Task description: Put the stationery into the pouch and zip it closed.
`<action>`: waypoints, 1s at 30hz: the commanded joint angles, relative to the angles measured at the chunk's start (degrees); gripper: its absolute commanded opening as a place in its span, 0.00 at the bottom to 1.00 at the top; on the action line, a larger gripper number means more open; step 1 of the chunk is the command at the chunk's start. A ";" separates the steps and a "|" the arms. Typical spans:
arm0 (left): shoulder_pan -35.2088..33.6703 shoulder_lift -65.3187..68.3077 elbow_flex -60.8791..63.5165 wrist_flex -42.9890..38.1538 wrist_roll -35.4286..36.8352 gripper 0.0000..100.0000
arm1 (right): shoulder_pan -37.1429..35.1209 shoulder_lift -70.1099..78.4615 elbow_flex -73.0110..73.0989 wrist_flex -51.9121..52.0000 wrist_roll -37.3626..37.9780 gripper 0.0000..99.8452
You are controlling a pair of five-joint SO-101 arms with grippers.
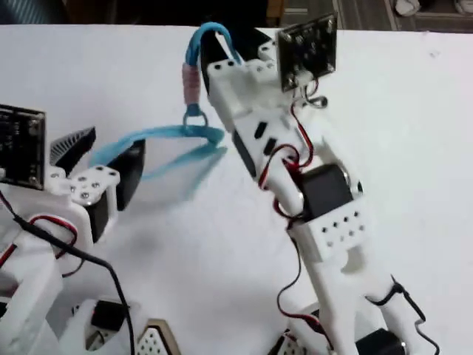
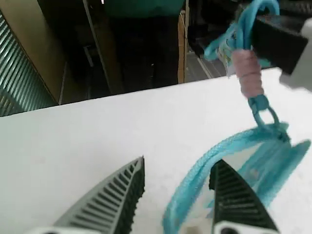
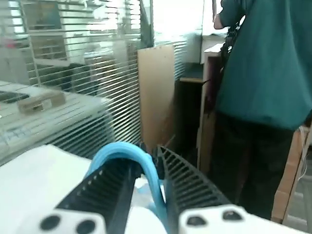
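1. at the bottom edge of the high view, two white arms point(image 1: 332, 244) rise from their bases over the white table point(image 1: 414, 148). red and black wires point(image 1: 292, 159) trail along them.
2. at the left of that view, the left gripper point(image 2: 179, 161) sits low over the table. it is released, with its ribbed jaws spread wide. the near end of the pouch point(image 1: 162, 134) lies between them. the pouch's blue edge is just beside one finger and well apart from the other, and neither finger presses on it.
3. the pouch is a see-through, light-blue zip pouch. it stretches across the centre-left of the high view, from the left gripper toward the right arm. a brighter blue zipper band point(image 2: 204, 161) runs along its upper edge. i cannot tell whether the zip is drawn shut. whatever is inside shows only as a pale smudge through the plastic, so i cannot tell what it holds.
4. at the pouch's far end, just left of the right arm, a small blue ring point(image 1: 194, 115) joins it to a cord. a pink wrapping point(image 1: 191, 80) binds the cord directly above the ring.
5. above the wrapping, the cord opens into a blue cord loop point(image 1: 201, 37) at the upper centre of the frame.
6. farthest back, the right gripper point(image 3: 152, 148) is clenched on the cord loop. its two black ribbed fingers meet at the tips with the loop arching up between them. a camera board point(image 1: 309, 44) sits on the right arm's wrist, at the upper right of centre.
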 commanded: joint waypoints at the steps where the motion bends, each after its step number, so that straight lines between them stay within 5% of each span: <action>1: -0.04 2.95 1.85 3.87 -6.24 0.27 | 1.63 0.13 -6.24 0.48 -0.26 0.02; 17: -0.04 3.47 4.92 5.01 -5.45 0.31 | 8.66 0.31 -7.03 1.36 9.76 0.02; 25: -0.13 3.56 -10.73 5.36 12.04 0.31 | 9.80 -0.04 -7.38 6.29 10.11 0.02; 30: -0.13 3.82 -3.87 1.67 12.40 0.31 | 8.92 -2.24 -8.18 7.34 10.46 0.02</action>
